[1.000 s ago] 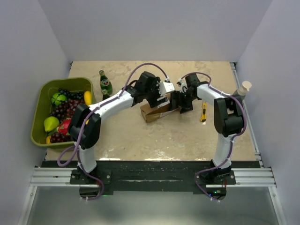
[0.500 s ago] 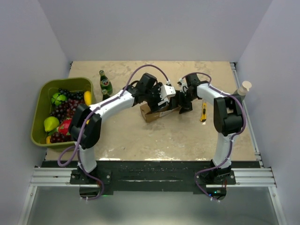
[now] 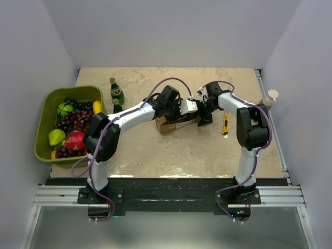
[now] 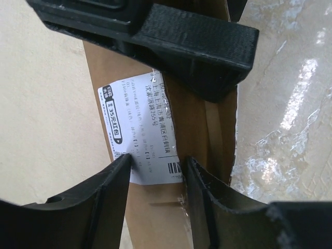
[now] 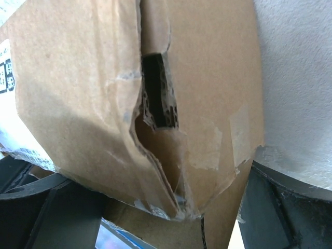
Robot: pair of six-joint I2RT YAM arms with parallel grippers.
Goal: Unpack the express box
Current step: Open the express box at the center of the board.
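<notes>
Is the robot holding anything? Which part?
The right gripper clamps the express box by its torn end. The left gripper hovers open over the label, holding nothing.

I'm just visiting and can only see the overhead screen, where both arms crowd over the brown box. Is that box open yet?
Observer: Partly. The right wrist camera shows a torn gap in the end of the express box, dark inside.
Visitor: Is the right hand gripping it?
Observer: The right hand has a finger on each side of that end, but I cannot tell whether it is squeezing.
Visitor: And the left one?
Observer: The left hand is open, its fingers apart in front of a white label with a barcode on the box.
</notes>
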